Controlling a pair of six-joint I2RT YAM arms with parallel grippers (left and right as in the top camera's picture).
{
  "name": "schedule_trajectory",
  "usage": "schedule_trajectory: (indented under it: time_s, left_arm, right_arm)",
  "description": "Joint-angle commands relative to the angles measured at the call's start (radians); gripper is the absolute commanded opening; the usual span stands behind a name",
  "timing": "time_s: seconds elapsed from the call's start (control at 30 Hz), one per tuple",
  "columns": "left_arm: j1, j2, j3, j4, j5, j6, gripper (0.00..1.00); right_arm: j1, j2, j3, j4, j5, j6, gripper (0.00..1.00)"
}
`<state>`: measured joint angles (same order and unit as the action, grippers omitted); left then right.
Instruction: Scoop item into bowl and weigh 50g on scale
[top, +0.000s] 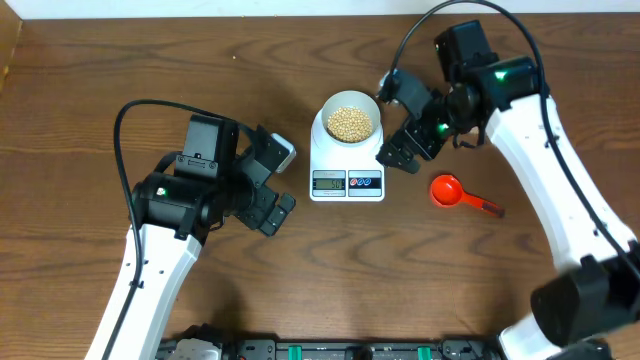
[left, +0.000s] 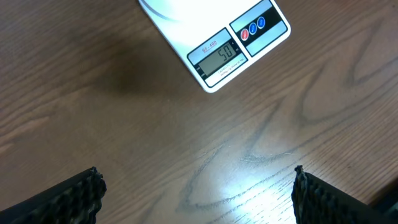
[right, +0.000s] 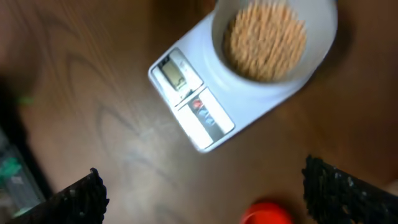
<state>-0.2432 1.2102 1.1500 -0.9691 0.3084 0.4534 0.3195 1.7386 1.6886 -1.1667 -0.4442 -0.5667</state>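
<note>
Overhead view: we see the bowl (top: 323, 108) sitting on the 12 o'clock end of the scale (top: 330, 158), filled with a heap of beige beans (top: 350, 123). The grey display (left: 221, 55) lies along the scale's 6 o'clock edge. In the left wrist view it appears to read 50, beside the three round buttons (left: 253, 28).

A red scoop (top: 447, 189) lies on the wooden tabletop (top: 120, 60) at about 4 o'clock from the scale, apart from it. We can make out no beans in its cup.

The left claw (left: 196, 186) hangs at 9 o'clock from the scale with its jaws spread wide. It grips nothing, and only bare wood shows between them. The right claw (right: 205, 186) hovers at 3 o'clock from the bowl, just beside the scale. Its jaws are equally wide and equally empty, and its view is blurred.

We judge the task to be all but finished. The beans are in the bowl, the bowl is on the scale, the reading looks on target and the scoop is set down. As far as we can tell, nothing is left except perhaps drawing both arms clear without nudging the scale.
</note>
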Motion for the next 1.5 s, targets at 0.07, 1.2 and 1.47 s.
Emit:
schedule_trajectory:
  time_s: [0.07, 1.2, 1.47]
  left_arm:
    - [0.0, 0.005, 0.002, -0.002, -0.004, 0.017, 0.98]
    - [0.0, 0.005, 0.002, -0.002, -0.004, 0.017, 0.98]
    - [0.0, 0.005, 0.002, -0.003, -0.004, 0.017, 0.98]
  right_arm:
    - [0.014, -0.175, -0.08, 0.11, 0.035, -0.097, 0.99]
    - [0.006, -1.365, -1.608, 1.324, 0.267, 0.397, 0.99]
    - [-0.003, -1.542, -1.683, 1.227, 0.401, 0.532, 0.99]
